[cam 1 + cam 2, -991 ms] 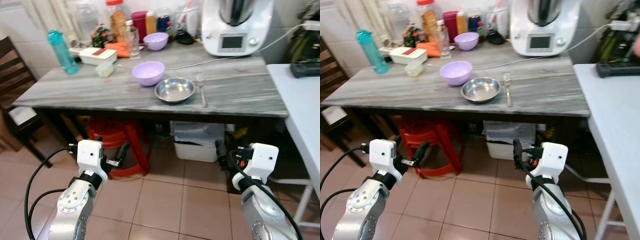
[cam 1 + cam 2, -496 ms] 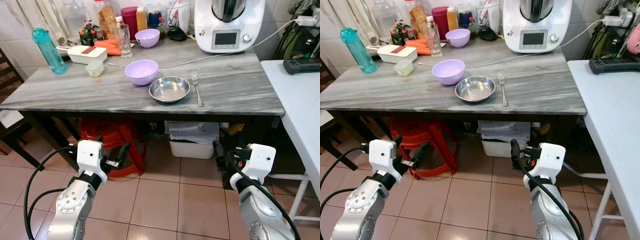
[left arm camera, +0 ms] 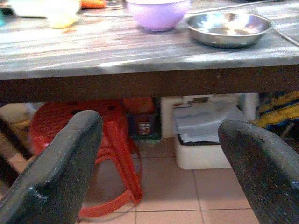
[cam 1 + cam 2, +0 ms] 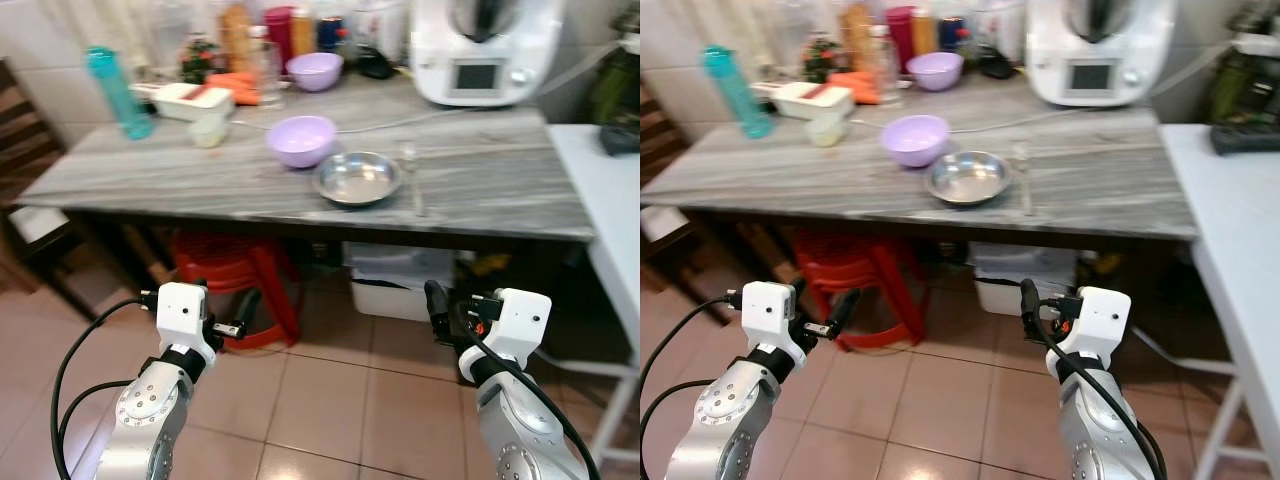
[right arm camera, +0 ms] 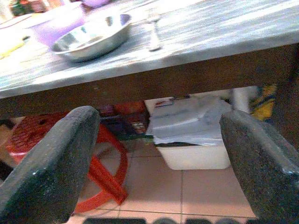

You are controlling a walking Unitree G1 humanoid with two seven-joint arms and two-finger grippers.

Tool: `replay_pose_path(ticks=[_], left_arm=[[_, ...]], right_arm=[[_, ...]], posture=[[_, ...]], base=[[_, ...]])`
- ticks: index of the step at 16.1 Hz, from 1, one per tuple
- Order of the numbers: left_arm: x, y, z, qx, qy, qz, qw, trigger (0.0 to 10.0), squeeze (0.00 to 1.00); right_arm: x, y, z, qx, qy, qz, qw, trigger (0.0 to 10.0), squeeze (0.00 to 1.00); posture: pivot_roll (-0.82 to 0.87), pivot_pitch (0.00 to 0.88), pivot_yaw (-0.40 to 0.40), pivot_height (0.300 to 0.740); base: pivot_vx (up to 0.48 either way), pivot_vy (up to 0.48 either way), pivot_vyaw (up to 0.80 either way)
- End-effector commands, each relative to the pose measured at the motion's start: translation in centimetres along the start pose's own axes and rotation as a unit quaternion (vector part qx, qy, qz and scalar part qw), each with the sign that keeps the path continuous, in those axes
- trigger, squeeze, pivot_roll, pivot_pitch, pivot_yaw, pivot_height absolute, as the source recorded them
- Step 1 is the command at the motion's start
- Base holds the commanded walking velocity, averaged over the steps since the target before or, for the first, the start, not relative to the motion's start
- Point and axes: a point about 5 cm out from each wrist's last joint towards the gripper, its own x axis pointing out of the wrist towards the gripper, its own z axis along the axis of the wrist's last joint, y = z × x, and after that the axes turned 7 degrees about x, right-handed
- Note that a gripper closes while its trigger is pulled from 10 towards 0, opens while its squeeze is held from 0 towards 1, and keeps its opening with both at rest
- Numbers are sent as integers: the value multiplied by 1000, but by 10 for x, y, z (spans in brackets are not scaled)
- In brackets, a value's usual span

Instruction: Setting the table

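We're facing a long grey marble-patterned table (image 4: 200, 180) that runs across the upper half of the frame. Near its middle sits a shallow round steel bowl (image 4: 358, 177), and just beside it, up and to the left, a lilac plastic bowl (image 4: 301, 139). To the right of the steel bowl lies a silver fork (image 4: 415, 180), blurred but apart from the bowl's rim. Further back, a second lilac bowl (image 4: 314, 70) stands among jars and bottles, with a white kitchen machine (image 4: 487, 50) at upper right and a teal water bottle (image 4: 118, 92) at upper left. A white lidded box (image 4: 187, 98) and a small pale tub (image 4: 209, 129) sit between the bottle and the bowls.

Under the table we see a red plastic stool (image 4: 235, 285) and a white storage bin (image 4: 392, 290) on the tiled floor.

Low in the frame, our left gripper (image 3: 159, 154) hangs a little above table height with its black fingers (image 3: 65, 172) spread wide, grasping nothing. Our right gripper (image 5: 163, 154) at lower right is likewise spread and holds nothing, fingers (image 5: 51, 168) pointing under the table edge.
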Motion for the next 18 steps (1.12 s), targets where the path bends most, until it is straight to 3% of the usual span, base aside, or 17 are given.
replay_pose_path(ticks=[1,11,18], left_arm=[[-1,4,-1,9,8,9,1000,10000,0],[0,4,0,7,10,8,1000,10000,0],[0,5,8,-6,-19,-13,1000,10000,0]], right_arm=[[1,4,-1,7,6,7,1000,10000,0],[2,3,0,21,2,-1,1000,10000,0],[5,1,0,13,4,-8,1000,10000,0]], posture=[[-16,11,135,740],[-19,11,139,740],[-18,12,140,740]], base=[[-247,0,0],[-286,0,0],[0,-34,0]])
